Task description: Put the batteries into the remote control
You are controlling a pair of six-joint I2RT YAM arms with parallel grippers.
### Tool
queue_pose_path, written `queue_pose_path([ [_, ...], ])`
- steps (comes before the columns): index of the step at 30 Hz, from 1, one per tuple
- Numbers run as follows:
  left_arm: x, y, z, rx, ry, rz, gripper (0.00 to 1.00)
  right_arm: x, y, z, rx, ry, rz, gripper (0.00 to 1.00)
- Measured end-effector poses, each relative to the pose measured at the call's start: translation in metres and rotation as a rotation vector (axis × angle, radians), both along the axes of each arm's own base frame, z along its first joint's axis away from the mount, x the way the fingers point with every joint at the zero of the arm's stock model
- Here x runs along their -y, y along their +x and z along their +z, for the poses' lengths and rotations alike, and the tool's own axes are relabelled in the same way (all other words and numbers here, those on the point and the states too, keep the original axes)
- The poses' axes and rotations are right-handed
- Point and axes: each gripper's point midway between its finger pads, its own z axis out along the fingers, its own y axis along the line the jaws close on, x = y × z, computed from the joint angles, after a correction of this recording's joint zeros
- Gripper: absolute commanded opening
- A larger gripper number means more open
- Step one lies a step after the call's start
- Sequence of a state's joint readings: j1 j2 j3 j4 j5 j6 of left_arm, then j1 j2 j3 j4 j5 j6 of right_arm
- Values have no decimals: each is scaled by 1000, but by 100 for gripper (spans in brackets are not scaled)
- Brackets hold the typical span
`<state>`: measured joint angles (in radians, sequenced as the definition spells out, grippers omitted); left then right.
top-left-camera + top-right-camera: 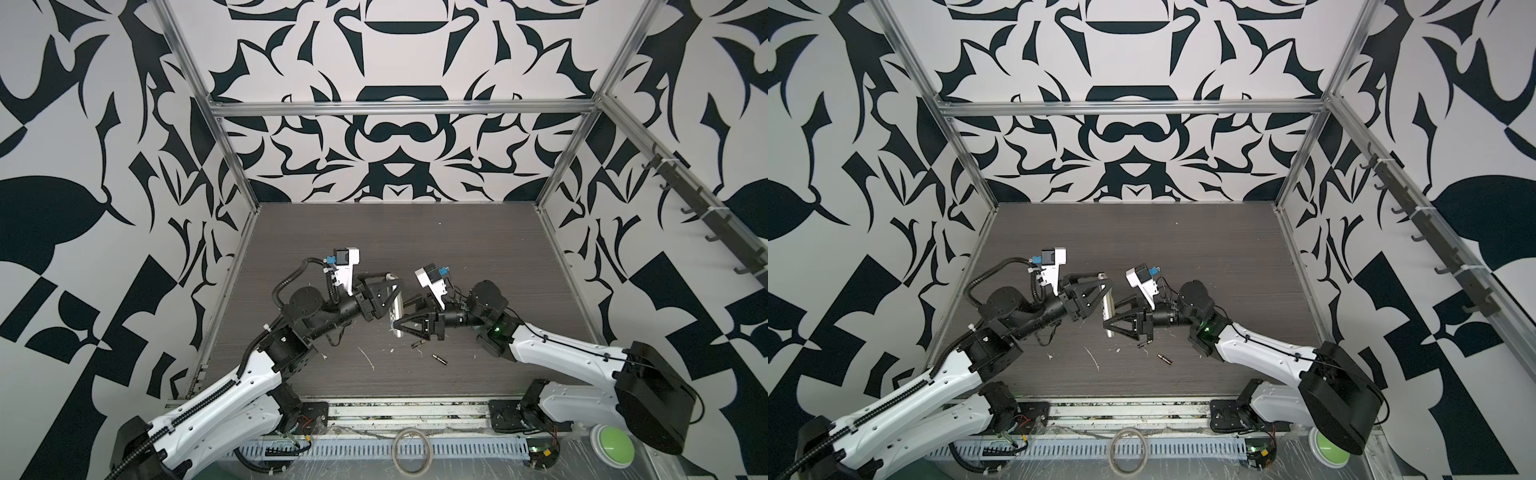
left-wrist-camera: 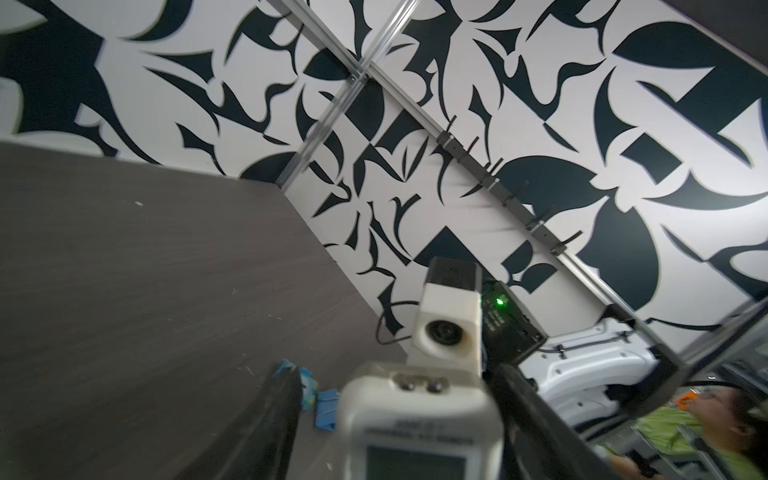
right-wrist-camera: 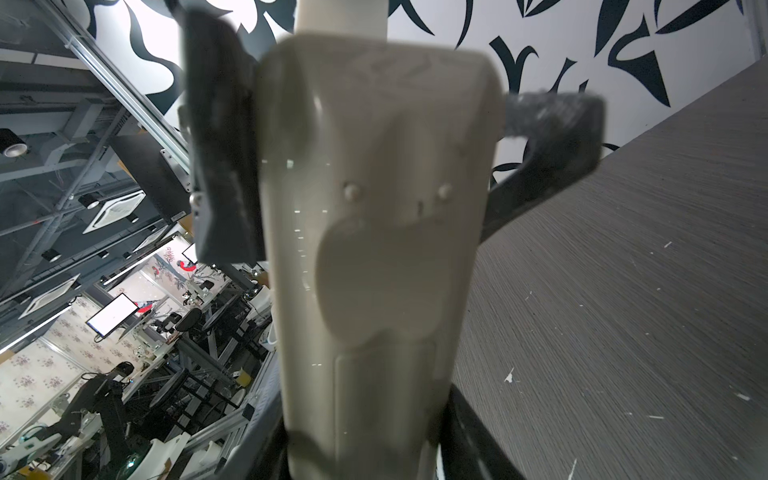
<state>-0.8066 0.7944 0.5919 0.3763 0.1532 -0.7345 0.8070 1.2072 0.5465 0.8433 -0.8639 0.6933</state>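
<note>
While the right jaws pinched the remote control (image 1: 397,309) mid-frame, the left jaws stood spread about its upper end; the batteries (image 1: 417,343) (image 1: 439,359) lay just below on the bench (image 1: 374,241), clear of its edges.

The dark wood-grain tabletop (image 1: 415,241), strewn with white debris flecks (image 1: 368,358), stands inside an aluminium frame (image 1: 399,107) with black-and-white patterned walls (image 1: 399,54), and a rail of dark hooks (image 1: 670,165) runs along the right wall. At the front edge lie a slotted cable duct (image 1: 332,449), a pale ring (image 1: 395,451) and a round green button (image 1: 614,444). In the left wrist view a small blue object (image 2: 326,409), shaped like a binder clip, shows against the tabletop.
</note>
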Motion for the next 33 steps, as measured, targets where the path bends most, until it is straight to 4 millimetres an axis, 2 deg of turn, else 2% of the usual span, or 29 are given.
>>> queue_pose_path([
  [6, -17, 8, -8, -29, 35, 102, 97, 5, 7, -15, 52, -94, -72, 0],
  [13, -20, 19, -35, -111, 150, 161, 97, 14, 34, -36, 137, -260, -246, 0],
  [20, -23, 22, -52, -155, 214, 190, 94, 22, 59, -50, 199, -372, -373, 0],
  [30, -5, 32, -76, -196, 287, 203, 86, 22, 73, -66, 229, -456, -438, 0],
  [33, 3, 34, -81, -198, 300, 201, 79, 24, 75, -70, 232, -473, -450, 0],
])
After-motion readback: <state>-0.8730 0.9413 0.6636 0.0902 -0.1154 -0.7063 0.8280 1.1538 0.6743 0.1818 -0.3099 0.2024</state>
